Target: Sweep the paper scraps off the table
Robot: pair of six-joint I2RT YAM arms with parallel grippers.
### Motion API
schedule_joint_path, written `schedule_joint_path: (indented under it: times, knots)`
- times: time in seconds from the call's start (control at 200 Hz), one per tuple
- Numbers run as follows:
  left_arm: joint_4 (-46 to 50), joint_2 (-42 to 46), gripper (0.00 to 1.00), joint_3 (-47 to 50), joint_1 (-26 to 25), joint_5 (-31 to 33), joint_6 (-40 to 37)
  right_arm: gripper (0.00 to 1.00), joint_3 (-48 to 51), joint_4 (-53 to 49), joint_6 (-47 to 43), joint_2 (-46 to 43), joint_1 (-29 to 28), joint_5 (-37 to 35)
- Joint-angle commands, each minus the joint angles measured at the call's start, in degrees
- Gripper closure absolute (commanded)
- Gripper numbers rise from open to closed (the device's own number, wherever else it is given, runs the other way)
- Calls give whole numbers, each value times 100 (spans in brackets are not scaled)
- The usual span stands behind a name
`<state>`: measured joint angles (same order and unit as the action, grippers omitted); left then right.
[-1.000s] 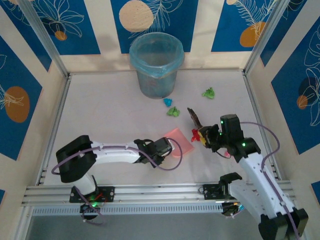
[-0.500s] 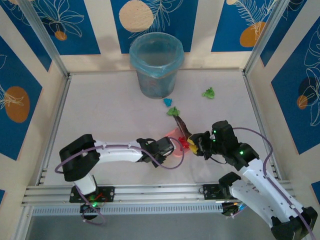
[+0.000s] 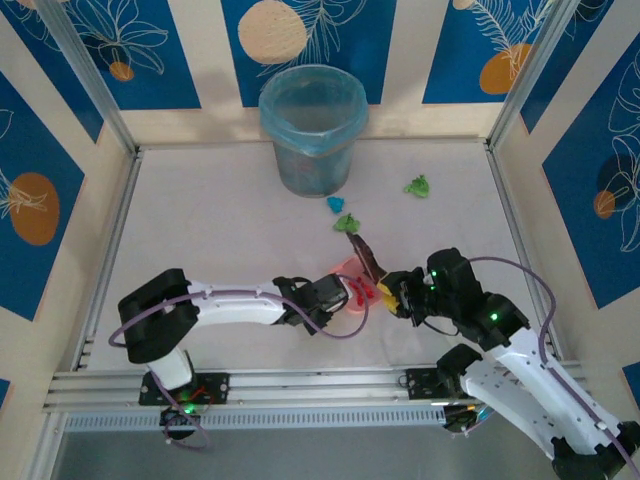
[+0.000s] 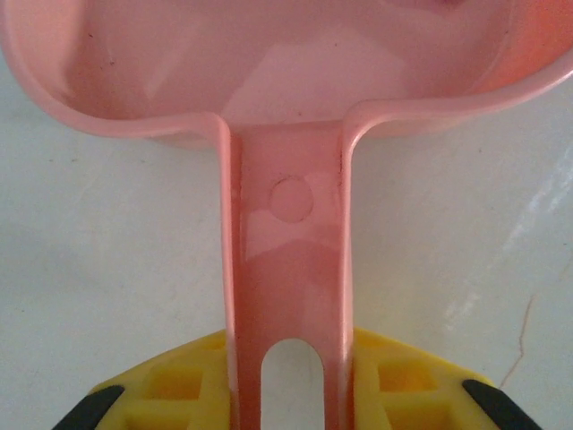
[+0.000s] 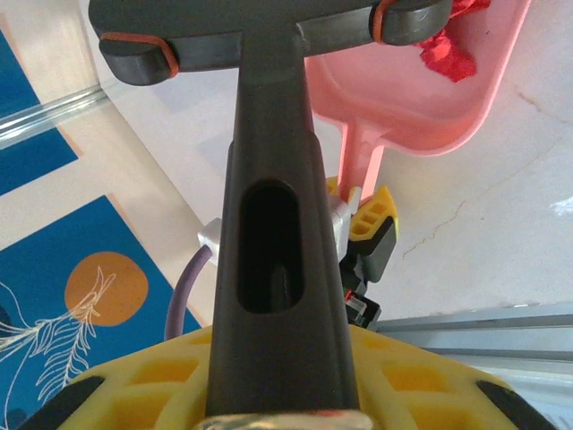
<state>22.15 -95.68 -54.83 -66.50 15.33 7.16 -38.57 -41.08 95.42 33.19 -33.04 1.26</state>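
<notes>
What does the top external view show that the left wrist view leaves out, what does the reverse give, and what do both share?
Top external: the bin, green and cyan paper scraps loose on the table, and the right gripper holding the brush. Left wrist: the round hole in the handle. Shared: the pink dustpan gripped by the left gripper.

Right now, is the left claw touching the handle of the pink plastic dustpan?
Touching. The left wrist view shows the handle of the pink plastic dustpan clamped in the left claw, with no gap on either side.
</notes>
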Motion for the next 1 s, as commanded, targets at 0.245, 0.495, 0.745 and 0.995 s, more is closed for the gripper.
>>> schedule_joint_path:
  times: [0.245, 0.495, 0.745, 0.995]
  knots:
    - [-84, 818, 100, 239, -109, 377, 111, 100, 60, 496, -1931, -744, 362, -1610]
    - [-176, 1247, 100, 406, -109, 490, 129, 100, 348, 1837, -4020, -359, 667, -2199]
    - [-102, 1482, 100, 433, -107, 615, 167, 100, 730, 2897, -4646, 599, 1054, -2090]
    - [-52, 2036, 100, 510, -104, 805, 197, 100, 1410, 2841, -4300, 70, 1104, -2829]
